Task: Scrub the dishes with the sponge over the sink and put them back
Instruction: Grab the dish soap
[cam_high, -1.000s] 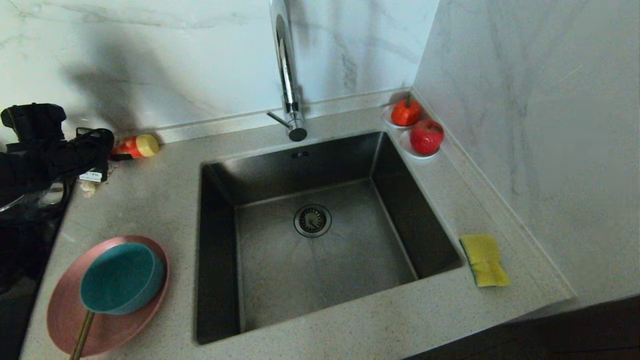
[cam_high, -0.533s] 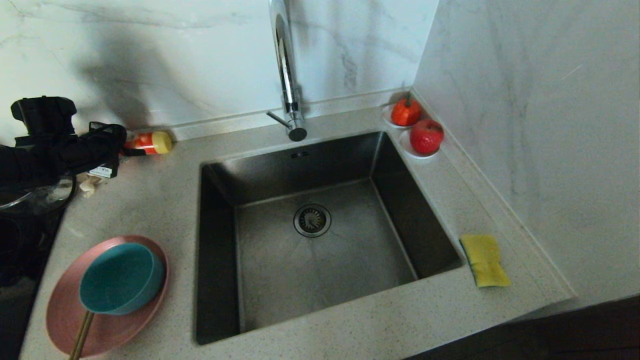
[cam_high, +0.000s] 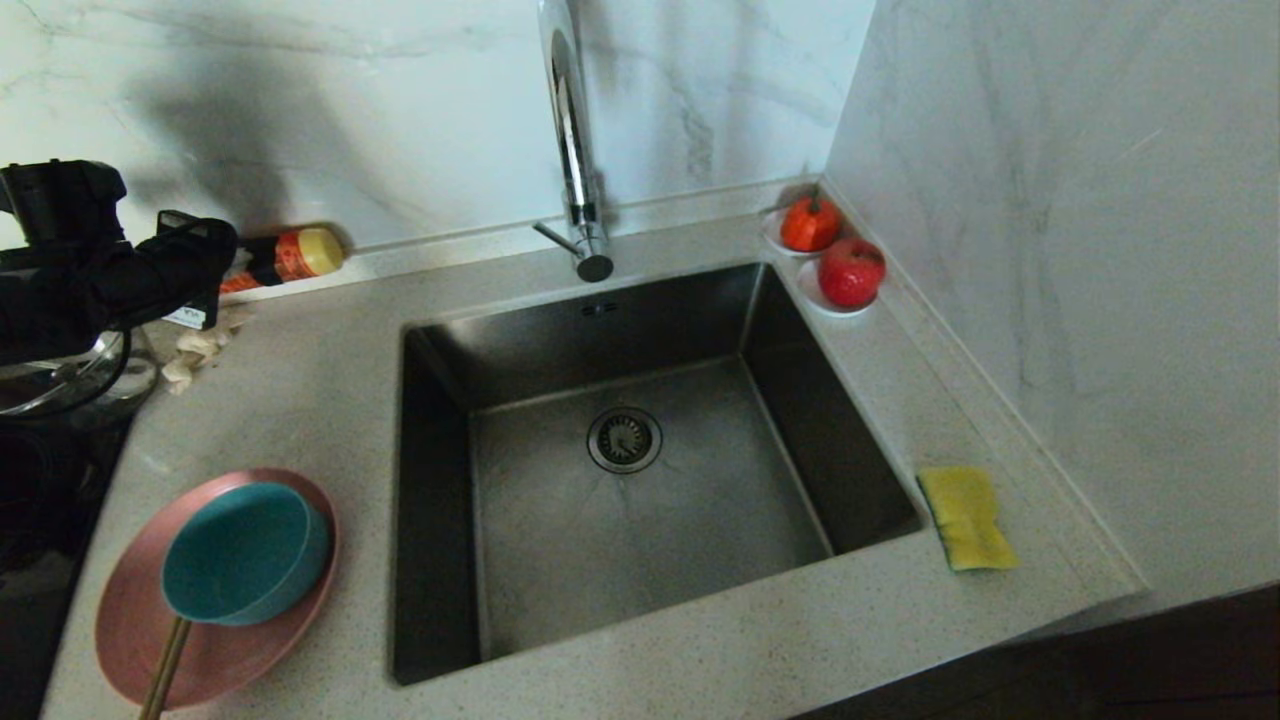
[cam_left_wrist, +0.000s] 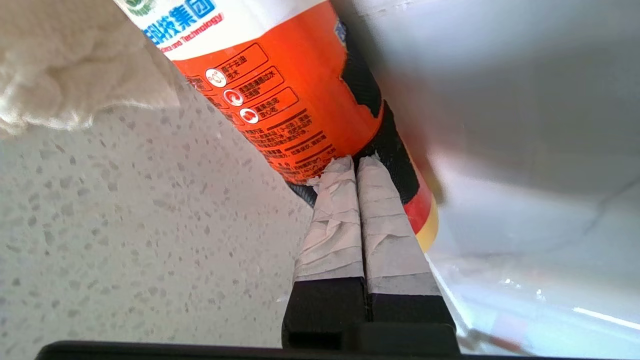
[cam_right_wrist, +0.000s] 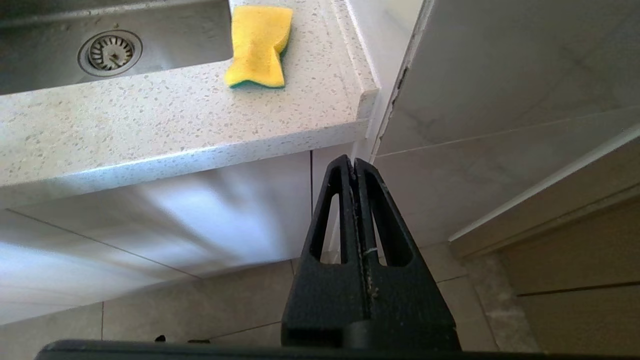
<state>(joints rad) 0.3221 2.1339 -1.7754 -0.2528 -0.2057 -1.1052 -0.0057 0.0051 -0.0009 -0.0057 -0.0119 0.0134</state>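
Teal bowl (cam_high: 245, 553) sits in pink plate (cam_high: 130, 640); sink (cam_high: 660, 500) bare.

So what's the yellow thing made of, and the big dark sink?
The sponge looks like soft yellow foam: dull, pinched at the waist, with a thin green scouring layer showing at its edge in the right wrist view. The sink looks like brushed stainless steel: dark grey, with fine streaks and a soft sheen.
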